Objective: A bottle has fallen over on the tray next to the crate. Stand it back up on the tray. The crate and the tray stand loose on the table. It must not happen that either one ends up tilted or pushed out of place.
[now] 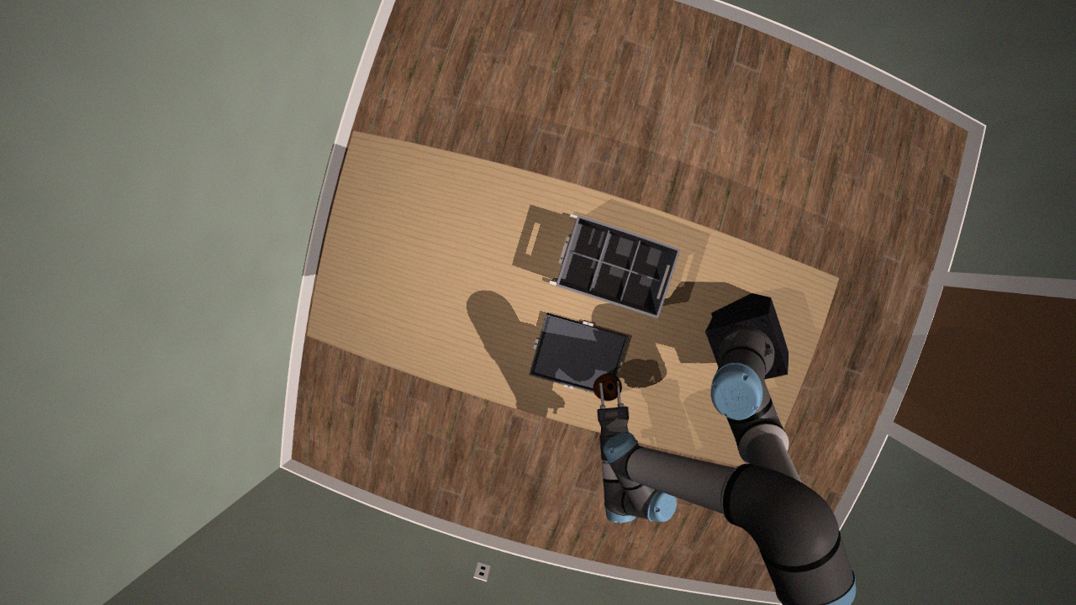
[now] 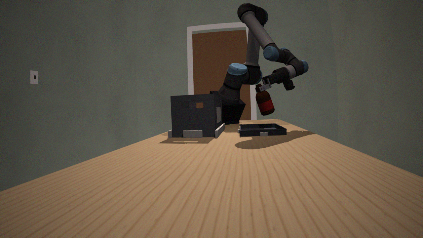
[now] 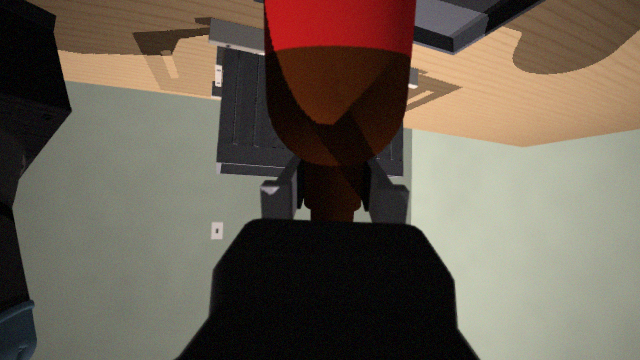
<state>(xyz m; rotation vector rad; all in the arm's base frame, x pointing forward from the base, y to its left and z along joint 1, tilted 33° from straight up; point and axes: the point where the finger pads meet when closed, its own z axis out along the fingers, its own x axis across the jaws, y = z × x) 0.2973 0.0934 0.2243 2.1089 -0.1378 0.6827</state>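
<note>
Bench [image 1: 421,248] [image 2: 212,183] [image 3: 480,110]: one, of pale striped wood, by which crate and tray are borne.

Crate [image 1: 667,284] [image 2: 192,116] [image 3: 240,110]: one, dark, tall-walled, placed at the left in the exterior view; its inside is seen from the top to be divided into six compartments, and its end wall to be pierced by a slot. Pale strips are fixed about its foot.

Base [image 1: 774,342] [image 2: 235,113] [image 3: 30,75]: one, black, angular, by which the arm [image 1: 677,475] [image 2: 258,29] is carried; seen behind the crate in the exterior view.

Tray [image 1: 534,361] [image 2: 263,131] [image 3: 445,42]: one, dark, shallow, low-rimmed, set to the right of the crate and apart from it.

Bottle [image 1: 596,388] [image 2: 265,101] [image 3: 340,90]: one, brown, with a red label; held in the air, above the level of the tray, neck up and tilted, its foot leaned to the right in the exterior view. By it the tray is not touched.

Claw [image 1: 609,386] [image 2: 260,87] [image 3: 333,172]: one, two-fingered; the bottle's neck is pinched between its fingers. It is reached in from the right, sloped downward to the neck.
</note>
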